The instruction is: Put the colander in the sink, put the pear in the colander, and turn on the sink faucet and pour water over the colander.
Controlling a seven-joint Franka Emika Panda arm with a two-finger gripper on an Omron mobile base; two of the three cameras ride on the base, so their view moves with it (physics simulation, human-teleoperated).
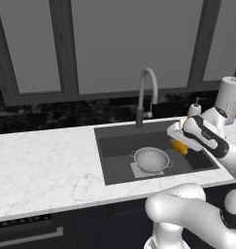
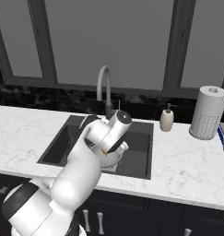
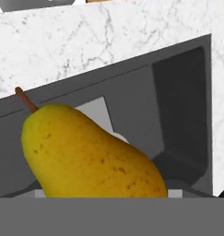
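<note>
The silvery perforated colander (image 1: 151, 159) sits in the dark grey sink (image 1: 109, 146), on the pale patch at the basin's middle. The yellow-orange pear (image 1: 180, 148) hangs in the air over the right part of the basin, to the right of the colander and above its rim. My gripper (image 1: 177, 142) is shut on it. Close up in the hand view, the pear (image 3: 90, 156) lies with its brown stem up-left and the sink wall (image 3: 178, 101) behind it. The grey gooseneck sink faucet (image 1: 147, 90) stands behind the basin. From the right, my arm covers most of the colander (image 2: 109, 160).
A cream soap dispenser (image 1: 195, 108) stands at the sink's back right corner. A paper towel roll (image 2: 207, 112) is further right on the marble counter (image 1: 46, 165). Dark windows and a black backsplash run behind the counter.
</note>
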